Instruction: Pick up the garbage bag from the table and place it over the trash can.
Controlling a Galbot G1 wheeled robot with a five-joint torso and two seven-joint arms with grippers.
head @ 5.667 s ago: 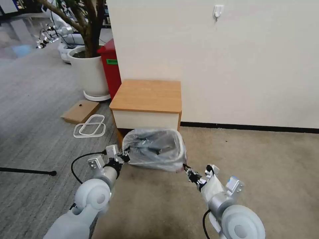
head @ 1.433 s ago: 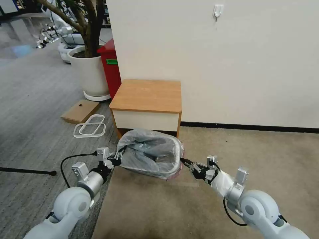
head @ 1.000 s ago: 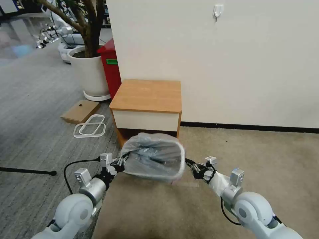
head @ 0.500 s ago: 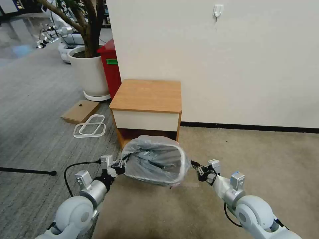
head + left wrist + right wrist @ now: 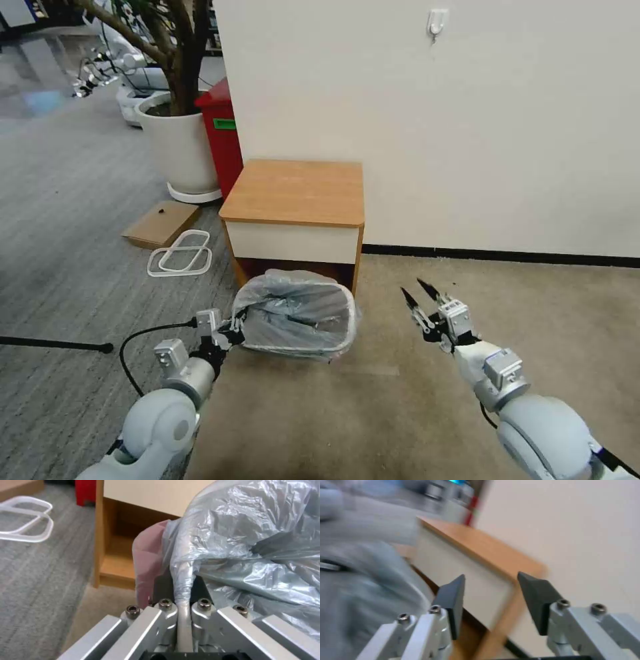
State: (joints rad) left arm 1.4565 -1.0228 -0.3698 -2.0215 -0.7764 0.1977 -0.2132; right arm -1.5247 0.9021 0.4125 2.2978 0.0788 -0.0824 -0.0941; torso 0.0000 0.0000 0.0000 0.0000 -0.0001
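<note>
Bag's on, 1 side let go

Left end effector pinches garbage bag on trash can rim; right end effector wide, empty. Tugging could tip it.

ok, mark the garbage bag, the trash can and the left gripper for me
garbage bag (image 5: 293,313): head view, crinkled plastic lining the opening.
trash can (image 5: 301,344): head view, near rim under the plastic.
left gripper (image 5: 182,600): left wrist view, between the fingertips shut on the bagged rim.

Left gripper clamped, right gripper agape
</note>
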